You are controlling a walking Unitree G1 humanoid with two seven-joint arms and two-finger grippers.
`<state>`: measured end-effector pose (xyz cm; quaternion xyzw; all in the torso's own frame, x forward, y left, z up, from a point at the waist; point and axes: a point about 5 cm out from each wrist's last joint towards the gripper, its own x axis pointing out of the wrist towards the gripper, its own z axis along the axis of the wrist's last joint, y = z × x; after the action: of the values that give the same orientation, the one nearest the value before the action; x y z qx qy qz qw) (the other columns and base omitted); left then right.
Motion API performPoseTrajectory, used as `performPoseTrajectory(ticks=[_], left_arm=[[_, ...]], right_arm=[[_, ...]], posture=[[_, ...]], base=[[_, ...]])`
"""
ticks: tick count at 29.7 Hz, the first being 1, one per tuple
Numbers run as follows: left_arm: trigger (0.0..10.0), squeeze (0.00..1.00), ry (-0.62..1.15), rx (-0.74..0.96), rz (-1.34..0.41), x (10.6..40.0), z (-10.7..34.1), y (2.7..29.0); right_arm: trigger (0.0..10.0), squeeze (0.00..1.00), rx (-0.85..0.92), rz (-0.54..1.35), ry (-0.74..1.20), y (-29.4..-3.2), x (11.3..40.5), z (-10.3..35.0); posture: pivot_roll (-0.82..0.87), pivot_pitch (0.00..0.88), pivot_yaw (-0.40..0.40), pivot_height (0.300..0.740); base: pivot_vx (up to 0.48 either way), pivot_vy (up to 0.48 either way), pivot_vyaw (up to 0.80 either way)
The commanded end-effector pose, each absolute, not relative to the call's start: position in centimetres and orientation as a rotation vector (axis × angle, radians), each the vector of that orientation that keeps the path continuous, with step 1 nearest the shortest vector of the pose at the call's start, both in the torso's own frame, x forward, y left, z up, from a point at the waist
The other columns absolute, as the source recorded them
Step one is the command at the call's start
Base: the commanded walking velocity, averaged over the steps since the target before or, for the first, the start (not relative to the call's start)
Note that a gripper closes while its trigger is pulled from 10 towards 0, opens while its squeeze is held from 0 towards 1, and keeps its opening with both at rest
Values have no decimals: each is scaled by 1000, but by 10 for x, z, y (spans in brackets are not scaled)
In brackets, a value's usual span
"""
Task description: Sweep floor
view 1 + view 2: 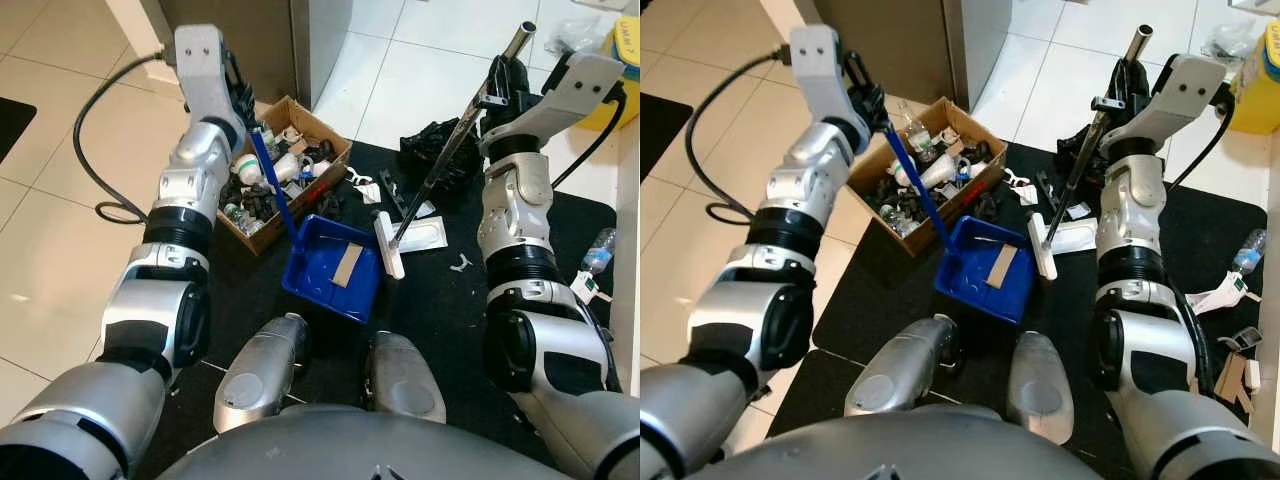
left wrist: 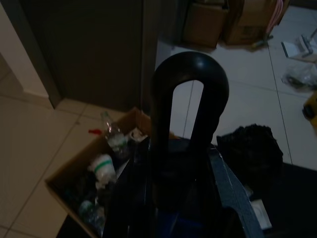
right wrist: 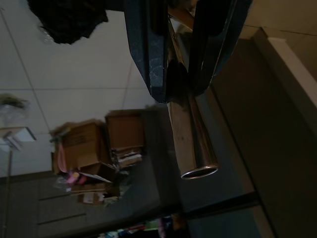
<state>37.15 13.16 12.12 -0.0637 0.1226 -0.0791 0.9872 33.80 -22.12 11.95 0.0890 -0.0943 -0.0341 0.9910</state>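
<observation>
A blue dustpan (image 1: 335, 265) rests on the black mat (image 1: 450, 300) just ahead of my feet, with a strip of cardboard (image 1: 347, 265) lying in it. Its long blue handle (image 1: 272, 185) rises to my left gripper (image 1: 245, 110), which is shut on the handle's black loop end (image 2: 190, 124). My right gripper (image 1: 505, 75) is shut on the metal pole (image 3: 190, 144) of a broom. The pole slants down to the white broom head (image 1: 388, 243), which stands at the dustpan's right edge.
An open cardboard box (image 1: 285, 170) of bottles and rubbish sits on the mat's far left corner. Behind the broom lie a black bag (image 1: 435, 150) and white packaging (image 1: 425, 235). A plastic bottle (image 1: 598, 250) and a yellow container (image 1: 620, 60) lie around.
</observation>
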Motion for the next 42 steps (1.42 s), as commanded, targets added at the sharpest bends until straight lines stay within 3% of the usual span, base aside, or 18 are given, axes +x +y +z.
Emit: performPoseTrajectory(ticks=[1, 11, 22, 32, 42], left_arm=[[10000, 0, 158, -126, -140, 379, 142, 140], [10000, 0, -2, -121, -82, 397, 201, 172], [10000, 0, -168, -58, 78, 398, 251, 214], [10000, 0, -196, -30, 107, 395, 248, 212], [10000, 0, -214, -22, 129, 394, 249, 208]], right_arm=[[10000, 0, 166, -81, -192, -224, 337, 118], [10000, 0, 124, -122, -194, -230, 338, 120], [10000, 0, 152, -43, -255, -213, 342, 131], [10000, 0, 160, -30, -289, -209, 344, 139], [10000, 0, 159, -36, -278, -212, 342, 136]], posture=[[55, 15, 65, 740], [64, 9, 65, 740], [75, 6, 66, 740], [77, 12, 61, 740], [73, 14, 62, 740]], base=[[0, 0, 0], [0, 0, 0], [0, 0, 0], [0, 0, 0], [456, 0, 0]])
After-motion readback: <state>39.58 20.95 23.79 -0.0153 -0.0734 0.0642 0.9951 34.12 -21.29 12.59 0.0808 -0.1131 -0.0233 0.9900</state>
